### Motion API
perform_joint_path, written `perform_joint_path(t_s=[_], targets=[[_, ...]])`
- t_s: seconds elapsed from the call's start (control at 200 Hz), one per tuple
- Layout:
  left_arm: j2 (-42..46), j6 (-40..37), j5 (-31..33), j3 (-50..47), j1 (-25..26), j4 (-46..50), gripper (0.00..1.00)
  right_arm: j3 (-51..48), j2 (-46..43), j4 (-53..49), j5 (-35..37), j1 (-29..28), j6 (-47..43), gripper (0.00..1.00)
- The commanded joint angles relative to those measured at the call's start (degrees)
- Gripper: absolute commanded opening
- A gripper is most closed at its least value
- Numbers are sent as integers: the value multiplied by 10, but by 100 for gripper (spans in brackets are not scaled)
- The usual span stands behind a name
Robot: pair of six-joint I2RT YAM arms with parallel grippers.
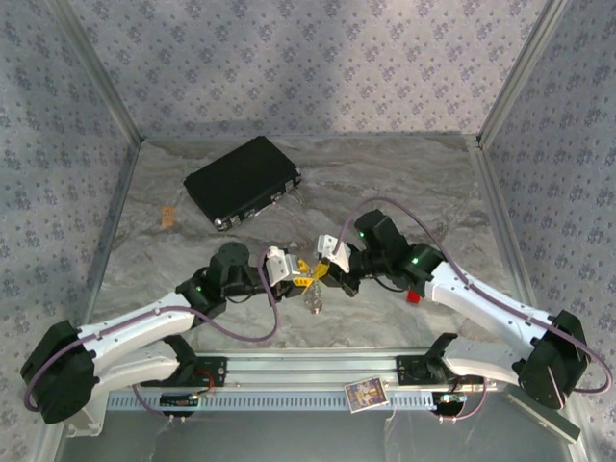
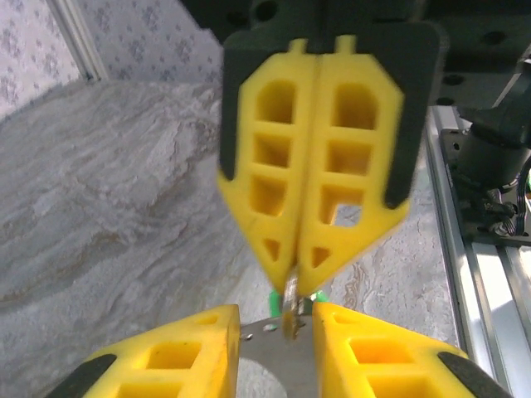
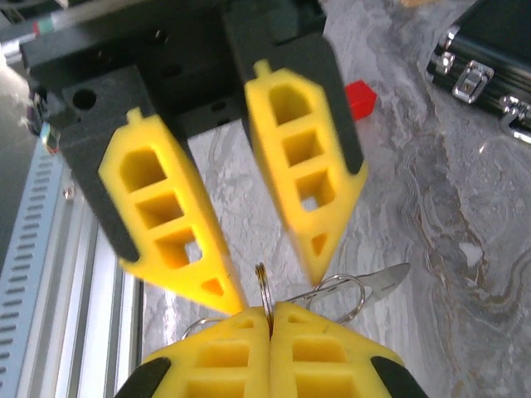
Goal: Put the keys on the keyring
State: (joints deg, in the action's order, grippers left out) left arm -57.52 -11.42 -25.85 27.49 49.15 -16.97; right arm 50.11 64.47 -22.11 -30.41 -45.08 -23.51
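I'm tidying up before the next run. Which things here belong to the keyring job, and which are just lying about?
Job: keyring, key, left gripper, right gripper.
Lying about: black case, red block, card, tan scrap.

Left gripper, right gripper crowd centre; black case blocks far-left; far-right tabletop open.

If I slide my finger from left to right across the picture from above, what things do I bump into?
Small tan scrap → black case → left gripper → right gripper → little picture card → red block.
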Motion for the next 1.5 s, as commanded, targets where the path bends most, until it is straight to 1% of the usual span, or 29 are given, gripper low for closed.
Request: perform_joint_path(t_s=[0.0,0.12,0.225,0.35,0.485,0.71,0.775,0.879,0.974,1.164,1.394,1.459,1.494], targets=[[25,-24,21,38,1,83,29,54,11,-78,46,-15,-53,0],[32,-33,25,48,2,113,29,87,32,-121,85,-30,-83,0],[27,-35,20,55,1,112,28,108,45,-143,110,-46,-97,0],[18,-37,13,62,1,111,25,125,58,-150,120,-57,-105,0],[10,-37,9,65,2,105,21,130,62,-142,113,-63,-103,0],[4,-34,-2,62,2,94,21,125,64,-126,104,-63,-88,0],[4,-28,-4,58,2,83,21,120,62,-126,95,-58,-80,0],[11,-20,-2,40,1,58,21,97,49,-91,72,-40,-64,0],[12,-19,-1,32,2,57,21,80,36,-76,57,-29,-57,0],[5,-25,-3,38,0,61,17,66,28,-60,34,-26,-48,0],[-4,-23,-7,37,-1,64,16,53,15,-49,22,-21,-40,0],[-5,-22,-11,37,-4,63,14,49,11,-45,21,-20,-40,0],[-6,-21,-13,38,-4,63,10,48,11,-44,20,-20,-39,0]])
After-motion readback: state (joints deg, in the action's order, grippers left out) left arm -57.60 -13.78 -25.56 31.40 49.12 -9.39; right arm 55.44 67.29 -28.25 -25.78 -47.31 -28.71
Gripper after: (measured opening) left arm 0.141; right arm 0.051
